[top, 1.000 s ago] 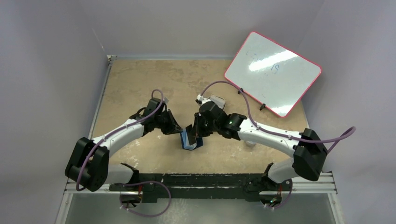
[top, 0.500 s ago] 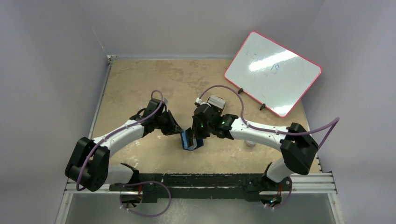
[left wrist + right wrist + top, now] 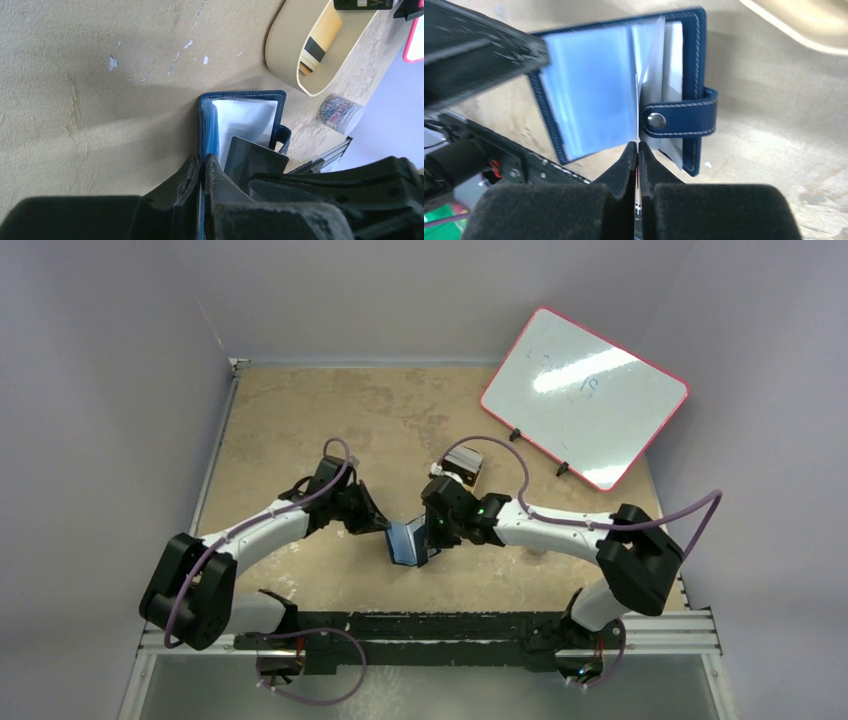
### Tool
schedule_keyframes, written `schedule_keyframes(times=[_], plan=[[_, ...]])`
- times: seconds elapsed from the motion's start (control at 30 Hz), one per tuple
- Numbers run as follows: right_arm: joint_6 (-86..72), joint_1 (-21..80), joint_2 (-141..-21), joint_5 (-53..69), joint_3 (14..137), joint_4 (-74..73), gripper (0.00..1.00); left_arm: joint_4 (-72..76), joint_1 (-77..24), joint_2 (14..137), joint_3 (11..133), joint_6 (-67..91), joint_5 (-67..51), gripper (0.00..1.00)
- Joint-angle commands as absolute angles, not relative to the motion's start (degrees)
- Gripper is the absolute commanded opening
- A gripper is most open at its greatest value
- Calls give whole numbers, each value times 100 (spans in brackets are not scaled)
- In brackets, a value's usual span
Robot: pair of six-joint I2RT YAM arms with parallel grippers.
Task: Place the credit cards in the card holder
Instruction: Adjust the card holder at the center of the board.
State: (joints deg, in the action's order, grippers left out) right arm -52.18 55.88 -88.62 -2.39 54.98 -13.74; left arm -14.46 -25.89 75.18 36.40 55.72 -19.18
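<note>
The navy card holder point(image 3: 405, 542) stands open on the table between both grippers. My left gripper point(image 3: 204, 167) is shut on the edge of its cover point(image 3: 209, 125) and holds it open. My right gripper point(image 3: 638, 148) is shut on a thin grey card point(image 3: 255, 159), seen edge-on in the right wrist view, with its tip among the clear sleeves point(image 3: 594, 87). The strap with the pale snap point(image 3: 655, 120) hangs to the right. More cards, gold/tan point(image 3: 326, 24) and black point(image 3: 361, 4), lie in the tan tray point(image 3: 280, 47).
A small jar of coloured paper clips point(image 3: 336, 107) stands near the tray; it also shows in the top view point(image 3: 537, 550). A red-edged whiteboard point(image 3: 585, 395) leans at the back right. The table's near edge rail point(image 3: 430, 625) is close in front of the card holder.
My right gripper has moved down and toward the card holder with the card. The card holder has swung open a little more. The left arm has barely moved.
</note>
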Motion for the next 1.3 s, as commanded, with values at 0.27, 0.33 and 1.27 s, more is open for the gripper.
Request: schedule_keyframes(times=[0.27, 0.33, 1.27], plan=[[-5253, 5464, -8106, 196, 4059, 103, 0, -1606, -2602, 7831, 3498, 4938, -1505, 0], [-5284, 5399, -7974, 282, 3852, 375, 0, -1605, -2719, 7899, 3504, 4860, -1420, 0], [-5566, 4897, -6515, -317, 2754, 480, 0, -692, -3793, 8282, 3477, 4588, -1814, 0]])
